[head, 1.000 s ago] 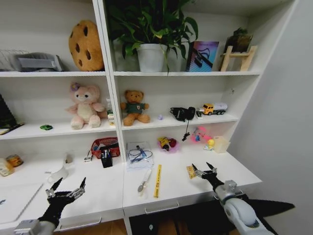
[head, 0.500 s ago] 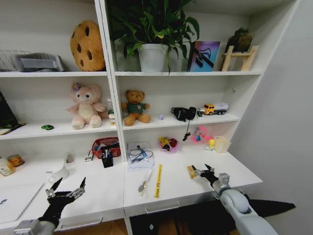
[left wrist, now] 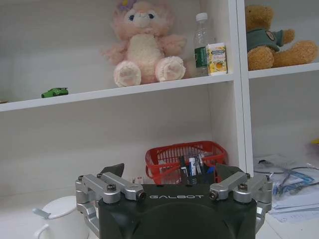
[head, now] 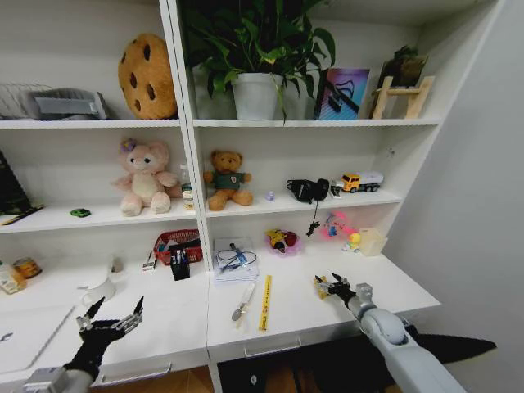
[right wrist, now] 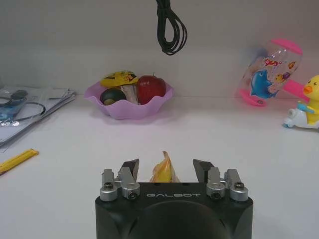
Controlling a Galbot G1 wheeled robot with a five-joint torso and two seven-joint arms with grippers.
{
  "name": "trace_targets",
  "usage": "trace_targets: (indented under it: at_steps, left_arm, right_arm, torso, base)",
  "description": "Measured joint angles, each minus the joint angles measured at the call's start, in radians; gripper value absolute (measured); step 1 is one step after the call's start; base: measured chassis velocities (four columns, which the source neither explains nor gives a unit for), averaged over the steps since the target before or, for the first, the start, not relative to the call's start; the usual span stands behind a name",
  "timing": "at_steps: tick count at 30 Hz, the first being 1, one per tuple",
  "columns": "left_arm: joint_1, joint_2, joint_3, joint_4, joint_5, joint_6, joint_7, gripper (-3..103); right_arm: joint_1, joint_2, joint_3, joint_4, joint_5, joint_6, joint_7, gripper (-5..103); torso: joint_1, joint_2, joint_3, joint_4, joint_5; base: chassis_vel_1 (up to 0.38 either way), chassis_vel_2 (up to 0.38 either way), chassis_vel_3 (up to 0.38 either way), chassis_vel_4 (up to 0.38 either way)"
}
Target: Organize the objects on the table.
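White table (head: 303, 307) under shelves, strewn with clutter. Paper stack (head: 233, 260) with a bagged cable near the middle, red basket (head: 176, 243) further left, white mug (head: 100, 288) beyond. Purple bowl (right wrist: 128, 102) with a red apple by the back wall. Yellow ruler (head: 264, 302) and a silver tool (head: 241, 303) side by side near the front edge. Right pincer (head: 329, 286) low over the table's right part, spread wide around a small yellow packet (right wrist: 164, 170), not clenched. Left pincer (head: 110, 318) hovering above the left front, also spread, holding nothing.
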State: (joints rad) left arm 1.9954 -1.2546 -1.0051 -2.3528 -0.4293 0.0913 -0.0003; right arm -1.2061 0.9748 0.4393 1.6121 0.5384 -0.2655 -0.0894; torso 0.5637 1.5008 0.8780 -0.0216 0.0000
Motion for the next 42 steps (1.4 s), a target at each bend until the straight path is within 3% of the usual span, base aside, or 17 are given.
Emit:
trace_targets:
  at_steps: [2,3,5,6,8,9,11,12,14,15,18,19,22,31,37,42]
  left_arm:
    - [0.0,0.0,0.0,0.0,0.0,0.0,0.0,100]
    - [0.0,0.0,0.0,0.0,0.0,0.0,0.0,100]
    - [0.0,0.0,0.0,0.0,0.0,0.0,0.0,100]
    - [0.0,0.0,0.0,0.0,0.0,0.0,0.0,100]
    - [0.0,0.0,0.0,0.0,0.0,0.0,0.0,100]
    - [0.0,0.0,0.0,0.0,0.0,0.0,0.0,100]
    - [0.0,0.0,0.0,0.0,0.0,0.0,0.0,100]
    - [0.0,0.0,0.0,0.0,0.0,0.0,0.0,100]
    - [0.0,0.0,0.0,0.0,0.0,0.0,0.0,100]
    - [0.0,0.0,0.0,0.0,0.0,0.0,0.0,100]
    - [0.0,0.0,0.0,0.0,0.0,0.0,0.0,100]
    - [0.0,0.0,0.0,0.0,0.0,0.0,0.0,100]
    - [0.0,0.0,0.0,0.0,0.0,0.0,0.0,100]
    - [0.0,0.0,0.0,0.0,0.0,0.0,0.0,100]
    - [0.0,0.0,0.0,0.0,0.0,0.0,0.0,100]
    - [0.0,0.0,0.0,0.0,0.0,0.0,0.0,100]
  right_arm:
    - [0.0,0.001,-0.001,0.0,-0.001,0.0,0.0,62]
    - [0.002,0.002,-0.002,-0.001,-0.001,0.0,0.001,51]
    - [0.003,0.002,-0.003,-0.002,-0.001,0.0,0.001,51]
    - [0.004,0.001,-0.003,-0.003,-0.001,-0.001,0.001,41]
    - [0.005,0.0,-0.003,-0.003,-0.001,-0.002,0.001,41]
    - [0.005,-0.001,-0.003,-0.004,0.0,-0.003,0.001,30]
    - [0.005,-0.001,-0.003,-0.004,0.0,-0.003,0.001,30]
    - [0.005,-0.002,-0.003,-0.004,0.001,-0.004,0.0,19]
    - [0.004,-0.002,-0.002,-0.003,0.002,-0.005,-0.001,19]
    - [0.004,-0.002,-0.001,-0.001,0.003,-0.005,-0.001,8]
    - [0.003,-0.001,0.001,0.001,0.004,-0.004,-0.001,8]
    - [0.002,0.001,0.003,0.007,0.009,0.008,0.0,2]
    - [0.02,0.008,0.007,0.039,0.048,0.068,0.032,0]
    - [0.165,-0.027,-0.026,0.04,0.147,0.064,0.038,0]
    - [0.326,-0.017,-0.163,-0.09,0.198,0.052,0.027,0]
    - [0.48,0.041,-0.266,-0.203,0.198,0.05,0.03,0]
  torso:
    - [0.0,0.0,0.0,0.0001,0.0]
    - [0.0,0.0,0.0,0.0003,0.0]
    - [0.0,0.0,0.0,0.0002,0.0]
    - [0.0,0.0,0.0,0.0002,0.0]
    - [0.0,0.0,0.0,0.0002,0.0]
    - [0.0,0.0,0.0,0.0002,0.0]
    - [0.0,0.0,0.0,0.0002,0.0]
    - [0.0,0.0,0.0,0.0002,0.0]
    - [0.0,0.0,0.0,0.0002,0.0]
    - [0.0,0.0,0.0,0.0002,0.0]
    - [0.0,0.0,0.0,0.0002,0.0]
    - [0.0,0.0,0.0,0.0001,0.0]
    - [0.0,0.0,0.0,0.0001,0.0003]
    - [0.0,0.0,0.0,0.0003,-0.0002]
    - [0.0,0.0,0.0,0.0002,0.0002]
    - [0.0,0.0,0.0,0.0004,-0.0002]
  base:
    - [0.0,0.0,0.0,0.0]
    - [0.0,0.0,0.0,0.0]
    - [0.0,0.0,0.0,0.0]
    - [0.0,0.0,0.0,0.0]
    - [0.0,0.0,0.0,0.0]
    - [0.0,0.0,0.0,0.0]
    - [0.0,0.0,0.0,0.0]
    - [0.0,0.0,0.0,0.0]
    - [0.0,0.0,0.0,0.0]
    - [0.0,0.0,0.0,0.0]
    - [0.0,0.0,0.0,0.0]
    - [0.0,0.0,0.0,0.0]
    - [0.0,0.0,0.0,0.0]
    - [0.0,0.0,0.0,0.0]
    - [0.0,0.0,0.0,0.0]
    - [0.0,0.0,0.0,0.0]
